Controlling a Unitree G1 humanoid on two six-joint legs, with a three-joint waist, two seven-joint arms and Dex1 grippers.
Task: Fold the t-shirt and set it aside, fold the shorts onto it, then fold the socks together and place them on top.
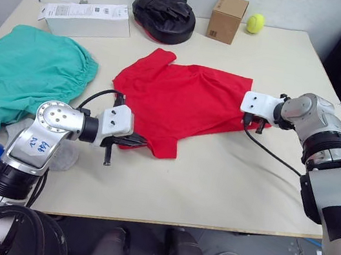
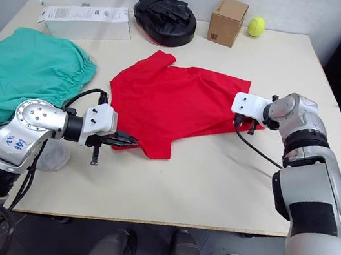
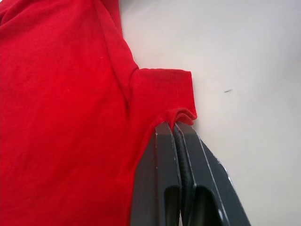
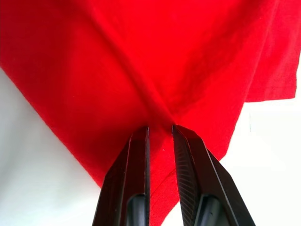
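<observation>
Left eye view has the t-shirt point(image 1: 181, 100) spread across the middle of the table point(image 1: 246, 186), its long axis running between the two arms, so each gripper sits at its own end of the cloth. At the near left edge the left gripper point(image 3: 176, 129) has its fingers pressed together on a fold of sleeve hem. At the far right edge the right gripper point(image 4: 160, 130) has its fingers slightly apart with a ridge of red fabric between the tips, so the fold likely hinges on lifting both ends together.
</observation>
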